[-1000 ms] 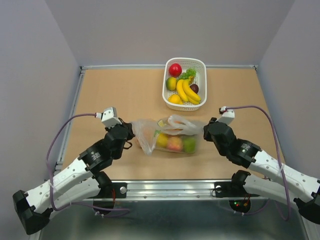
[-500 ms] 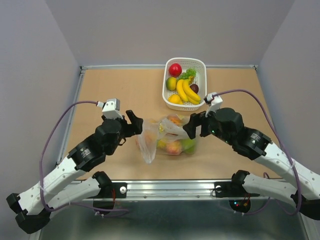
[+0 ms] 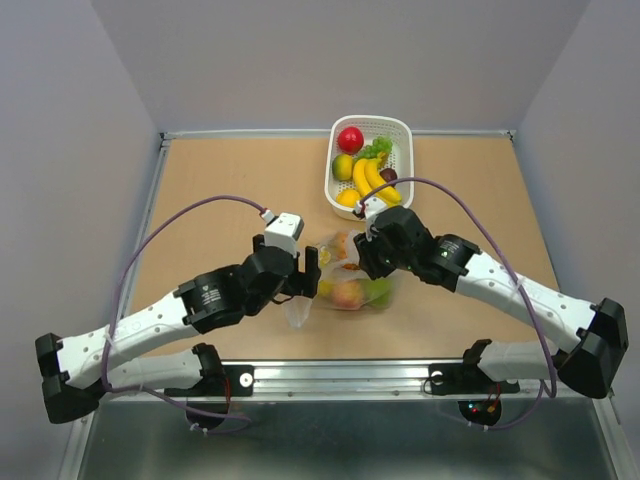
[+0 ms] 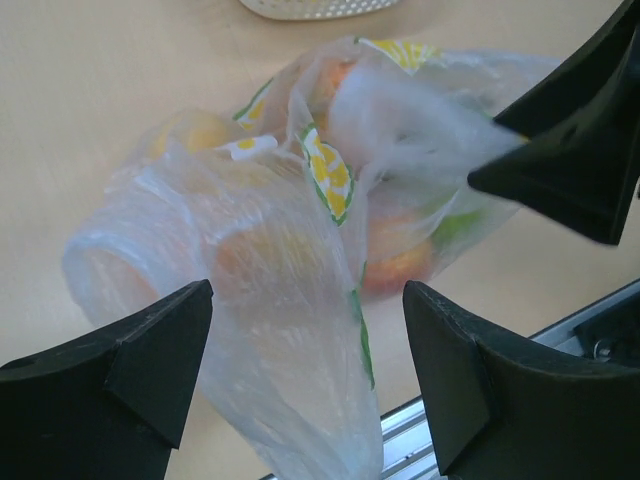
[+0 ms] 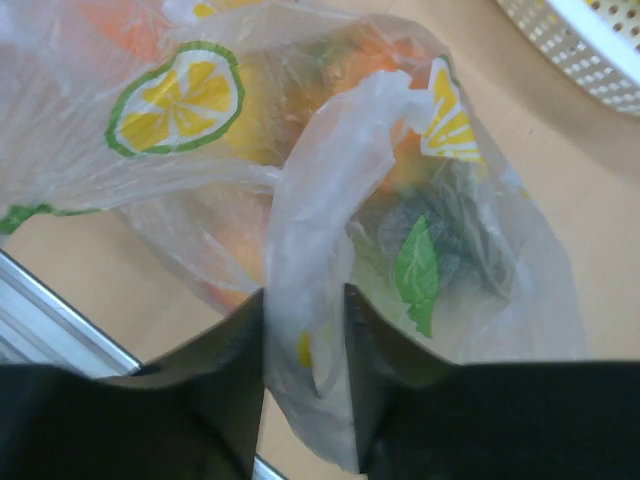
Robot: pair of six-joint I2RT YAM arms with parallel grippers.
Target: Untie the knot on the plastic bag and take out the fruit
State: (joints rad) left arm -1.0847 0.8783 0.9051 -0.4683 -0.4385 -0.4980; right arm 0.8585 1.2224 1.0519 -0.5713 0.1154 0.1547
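Note:
The plastic bag (image 3: 340, 272) lies at the table's middle front, clear with citrus-slice prints, and the fruit (image 3: 348, 293) shows through it as orange, peach and green shapes. My left gripper (image 3: 311, 275) stands wide open astride the bag's loose left tail (image 4: 300, 330), its fingers (image 4: 120, 360) apart from the film. My right gripper (image 5: 305, 385) is shut on a bunched fold of plastic (image 5: 320, 200) rising from the bag's neck. I cannot tell whether the knot is tied in that fold. A printed green leaf (image 5: 415, 270) on the bag and orange fruit (image 5: 370, 55) lie just behind it.
The white slotted basket (image 3: 402, 128) stands behind the bag with bananas (image 3: 372, 183) and a red apple (image 3: 350, 139) in it. The metal rail (image 3: 340, 375) runs along the table's near edge, close under the bag.
Both arms have swung inward to the bag. My left gripper has opened wide and moved over the bag's left tail. My right gripper opened, then closed on the bunched fold.

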